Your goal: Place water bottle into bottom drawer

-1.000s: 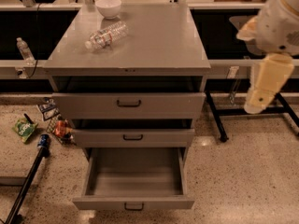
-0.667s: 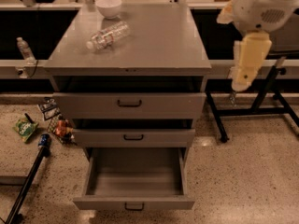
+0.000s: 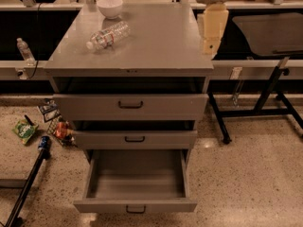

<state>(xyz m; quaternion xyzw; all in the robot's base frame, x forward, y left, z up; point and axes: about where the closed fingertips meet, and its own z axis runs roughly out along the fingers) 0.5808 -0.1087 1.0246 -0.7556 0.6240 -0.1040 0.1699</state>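
The water bottle lies on its side on the grey cabinet top, left of the middle, white cap pointing front-left. The bottom drawer is pulled out, and its grey inside holds nothing. The two upper drawers are nearly closed. My gripper hangs on its cream arm above the right edge of the cabinet top. It is well to the right of the bottle and holds nothing that I can see.
A white bowl stands at the back of the cabinet top, behind the bottle. A small upright bottle stands on a ledge at the left. Snack bags and a black pole lie on the floor at left. A black-legged table stands at right.
My arm has swung left and up, from beside the cabinet's right side to above its right edge. The bottle and the drawers have not moved.
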